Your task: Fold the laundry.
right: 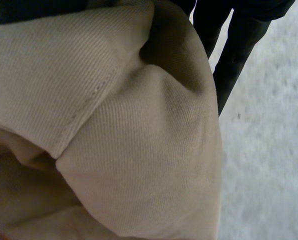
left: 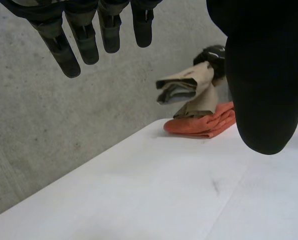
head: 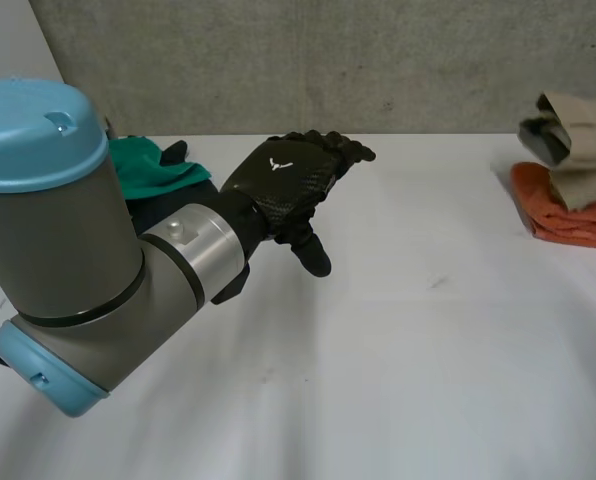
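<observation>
While our right hand (right: 236,35) grips the beige cloth (head: 573,150) above the orange cloth (head: 568,220), left hand (head: 283,185) open, empty; we'd stack squarely.

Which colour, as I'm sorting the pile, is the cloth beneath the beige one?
It is an orange cloth, shown best in the left wrist view.

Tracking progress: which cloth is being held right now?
The beige cloth, gripped by the right hand over the orange cloth; the green cloth lies apart.
</observation>
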Tool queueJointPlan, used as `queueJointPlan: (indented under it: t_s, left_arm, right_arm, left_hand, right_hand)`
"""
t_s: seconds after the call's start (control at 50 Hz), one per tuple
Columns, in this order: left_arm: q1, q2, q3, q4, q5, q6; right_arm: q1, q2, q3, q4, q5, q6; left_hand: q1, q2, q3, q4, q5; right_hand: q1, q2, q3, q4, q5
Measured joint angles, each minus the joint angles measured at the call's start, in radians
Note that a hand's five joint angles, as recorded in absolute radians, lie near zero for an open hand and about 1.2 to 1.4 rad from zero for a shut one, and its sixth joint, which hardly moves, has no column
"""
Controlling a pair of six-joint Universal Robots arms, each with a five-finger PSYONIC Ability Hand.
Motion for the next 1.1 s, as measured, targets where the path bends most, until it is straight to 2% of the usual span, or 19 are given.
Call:
queueJointPlan:
  t_s: [0.12,0.3,0.32,0.34,0.38,0.42,0.46,0.52,0.64,0.76,0.8,0.88,0.98,1.06,1.1]
  left_arm:
    - [0.000,-0.008,-0.010,0.008,0.000,-0.001]
    - [-0.002,-0.011,-0.014,0.013,0.000,-0.002]
    - [-0.004,-0.011,-0.015,0.013,0.000,-0.002]
    - [-0.005,-0.011,-0.015,0.013,0.000,-0.002]
    - [-0.009,-0.011,-0.016,0.013,0.000,-0.002]
    - [-0.013,-0.011,-0.016,0.013,0.000,-0.002]
    - [-0.016,-0.010,-0.016,0.013,0.000,-0.002]
    - [-0.019,-0.010,-0.016,0.013,0.000,-0.002]
    - [-0.030,-0.006,-0.014,0.013,0.003,-0.002]
    - [-0.044,0.008,-0.011,0.013,0.026,-0.005]
    - [-0.046,0.018,-0.009,0.014,0.034,-0.007]
    - [-0.045,0.062,0.004,0.030,0.046,-0.020]
    - [-0.019,0.118,0.030,0.066,0.027,-0.024]
    - [0.061,0.147,0.059,0.097,-0.021,-0.013]
    - [0.140,0.150,0.074,0.109,-0.047,0.005]
  right_arm:
    - [-0.047,0.095,-0.023,0.001,-0.052,0.000]
    - [-0.051,0.108,0.038,0.008,-0.069,-0.003]
    - [-0.050,0.105,0.044,0.010,-0.067,-0.003]
    - [-0.049,0.100,0.051,0.016,-0.065,-0.004]
    - [-0.048,0.086,0.065,0.032,-0.057,-0.006]
    - [-0.048,0.070,0.077,0.053,-0.046,-0.009]
    - [-0.049,0.051,0.090,0.078,-0.036,-0.014]
    - [-0.059,0.016,0.113,0.121,-0.022,-0.031]
    - [-0.130,-0.123,0.217,0.259,-0.008,-0.170]
    - [-0.210,-0.288,0.328,0.407,0.016,-0.384]
    - [-0.230,-0.337,0.352,0.449,0.039,-0.451]
    - [-0.259,-0.485,0.401,0.531,0.179,-0.632]
    - [-0.197,-0.610,0.450,0.505,0.296,-0.655]
    - [-0.092,-0.736,0.553,0.413,0.314,-0.581]
    - [-0.026,-0.812,0.642,0.343,0.295,-0.534]
  left_hand:
    - [0.000,0.000,0.000,0.000,0.000]
    - [0.000,0.000,0.000,0.000,0.000]
    - [0.000,0.000,0.000,0.000,0.000]
    - [0.000,0.000,0.000,0.000,0.000]
    - [0.000,0.000,0.000,0.000,0.000]
    - [0.000,0.000,0.000,0.000,0.000]
    - [0.000,0.000,0.000,0.000,0.000]
    - [0.000,0.000,0.000,0.000,0.000]
    - [0.000,0.000,0.000,0.000,0.000]
    - [0.000,0.000,0.000,0.000,0.000]
    - [0.000,0.000,0.000,0.000,0.000]
    - [0.000,0.000,0.000,0.000,0.000]
    - [0.000,0.000,0.000,0.000,0.000]
    - [0.000,0.000,0.000,0.000,0.000]
    - [0.000,0.000,0.000,0.000,0.000]
  right_hand:
    - [0.000,0.000,0.000,0.000,0.000]
    - [0.001,-0.019,-0.020,-0.034,0.025]
    - [-0.006,-0.053,-0.062,-0.093,0.010]
    - [-0.084,-0.197,-0.205,-0.245,-0.114]
    - [-0.433,-0.583,-0.558,-0.586,-0.466]
    - [-0.663,-0.826,-0.825,-0.866,-0.719]
    - [-0.729,-0.905,-0.913,-0.965,-0.797]
    - [-0.729,-0.909,-0.923,-0.983,-0.823]
    - [-0.729,-0.909,-0.923,-0.985,-0.826]
    - [-0.729,-0.909,-0.923,-0.985,-0.826]
    - [-0.729,-0.909,-0.923,-0.985,-0.826]
    - [-0.729,-0.909,-0.923,-0.985,-0.826]
    - [-0.729,-0.909,-0.923,-0.985,-0.826]
    - [-0.729,-0.909,-0.923,-0.985,-0.826]
    - [-0.729,-0.909,-0.923,-0.985,-0.826]
